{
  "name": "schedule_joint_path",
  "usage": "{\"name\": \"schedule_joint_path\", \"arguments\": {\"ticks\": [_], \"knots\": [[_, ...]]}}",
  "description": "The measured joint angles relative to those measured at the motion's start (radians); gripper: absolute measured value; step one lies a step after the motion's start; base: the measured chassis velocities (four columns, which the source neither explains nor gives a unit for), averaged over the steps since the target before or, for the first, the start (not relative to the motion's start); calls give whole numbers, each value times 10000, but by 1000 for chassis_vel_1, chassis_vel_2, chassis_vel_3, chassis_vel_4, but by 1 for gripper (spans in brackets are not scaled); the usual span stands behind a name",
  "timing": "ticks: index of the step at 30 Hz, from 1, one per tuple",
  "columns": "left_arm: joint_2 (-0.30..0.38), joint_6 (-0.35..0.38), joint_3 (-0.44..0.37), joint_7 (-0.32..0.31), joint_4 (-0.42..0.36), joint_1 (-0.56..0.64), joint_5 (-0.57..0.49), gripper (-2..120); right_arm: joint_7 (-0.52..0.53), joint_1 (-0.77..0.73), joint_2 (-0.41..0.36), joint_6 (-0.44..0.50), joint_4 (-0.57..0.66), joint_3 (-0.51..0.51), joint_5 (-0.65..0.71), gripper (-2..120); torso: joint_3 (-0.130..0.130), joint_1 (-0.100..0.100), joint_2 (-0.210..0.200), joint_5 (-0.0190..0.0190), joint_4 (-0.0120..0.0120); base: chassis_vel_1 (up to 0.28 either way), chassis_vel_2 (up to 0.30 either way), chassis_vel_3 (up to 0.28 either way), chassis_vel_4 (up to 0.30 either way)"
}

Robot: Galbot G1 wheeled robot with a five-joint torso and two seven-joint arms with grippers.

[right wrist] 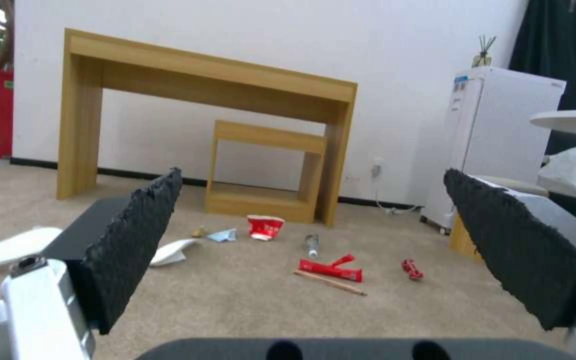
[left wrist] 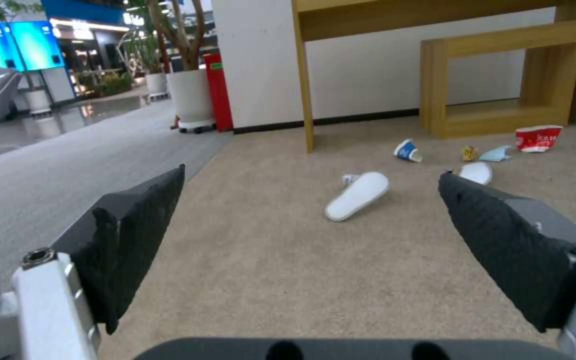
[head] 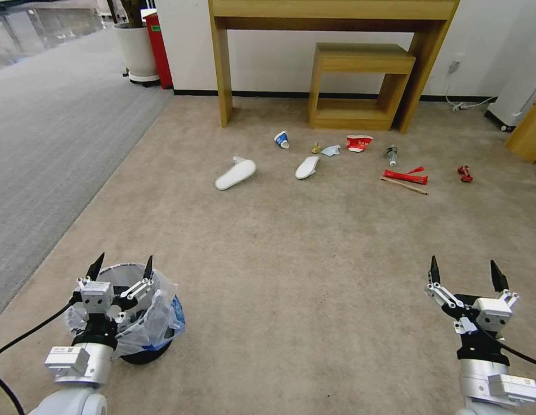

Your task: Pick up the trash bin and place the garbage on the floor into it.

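Overhead, left gripper above trash bin, jaws spread, garbage ahead.

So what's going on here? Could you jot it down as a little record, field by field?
Place: carpeted floor before a wooden table
Trash bin: trash bin with clear liner, standing on the carpet under the left gripper
Left gripper: open, above the bin's rim
Right gripper: right gripper open, holding nothing
Garbage: two slippers, paper cup, crushed bowl, red wrapper, all on the floor
Progress: bin not lifted
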Motion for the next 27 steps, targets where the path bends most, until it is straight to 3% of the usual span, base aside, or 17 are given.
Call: {"name": "schedule_joint_path", "arguments": {"ticks": [27], "knots": [[186, -18, -31, 66, 49, -29, -172, 100, 77, -40, 219, 23, 100, 5, -123, 100, -1, 0, 0, -1, 0, 135, 129, -130, -134]]}}
